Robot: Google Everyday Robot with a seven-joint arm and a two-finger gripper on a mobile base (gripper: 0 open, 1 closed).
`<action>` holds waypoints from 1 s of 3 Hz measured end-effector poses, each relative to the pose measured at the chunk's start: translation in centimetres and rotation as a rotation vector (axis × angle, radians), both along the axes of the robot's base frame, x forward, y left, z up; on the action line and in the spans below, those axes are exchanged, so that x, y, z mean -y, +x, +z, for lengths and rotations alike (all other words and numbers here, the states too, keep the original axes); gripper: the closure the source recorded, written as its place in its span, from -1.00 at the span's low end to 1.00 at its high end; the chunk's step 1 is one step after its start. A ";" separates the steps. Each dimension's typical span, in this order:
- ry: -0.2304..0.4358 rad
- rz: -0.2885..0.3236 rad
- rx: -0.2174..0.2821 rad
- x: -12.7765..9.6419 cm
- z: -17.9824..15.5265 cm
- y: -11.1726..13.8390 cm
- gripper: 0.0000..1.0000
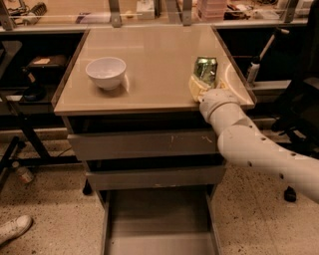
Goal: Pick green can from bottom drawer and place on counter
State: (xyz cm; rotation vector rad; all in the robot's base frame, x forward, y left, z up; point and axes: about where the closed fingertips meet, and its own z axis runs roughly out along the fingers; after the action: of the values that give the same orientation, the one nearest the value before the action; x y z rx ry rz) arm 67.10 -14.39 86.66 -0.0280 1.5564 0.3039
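The green can (206, 68) is held upright just over the beige counter (154, 50), near its front right corner. My gripper (205, 84) reaches up from the lower right on the white arm (259, 149) and is closed around the can's lower part, hiding its base. One yellowish finger (196, 88) shows at the can's left side. The bottom drawer (157, 219) is pulled out below the cabinet, and its grey floor shows bare.
A white bowl (105, 72) sits on the counter's left half. Two shallower drawers (144, 144) are shut above the open one. A cluttered bench (149, 10) runs behind. A dark chair (299, 99) stands at the right, and a shoe (15, 229) lies on the floor at lower left.
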 end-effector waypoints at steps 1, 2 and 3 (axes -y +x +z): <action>0.020 -0.091 0.060 0.3 -0.8 1.8 1.00; 0.033 -0.194 0.130 1.1 -1.0 3.0 1.00; 0.025 -0.301 0.207 2.4 -0.4 3.0 1.00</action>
State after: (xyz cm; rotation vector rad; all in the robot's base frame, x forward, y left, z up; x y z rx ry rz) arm 70.10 -16.84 86.26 0.1879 1.3291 0.0793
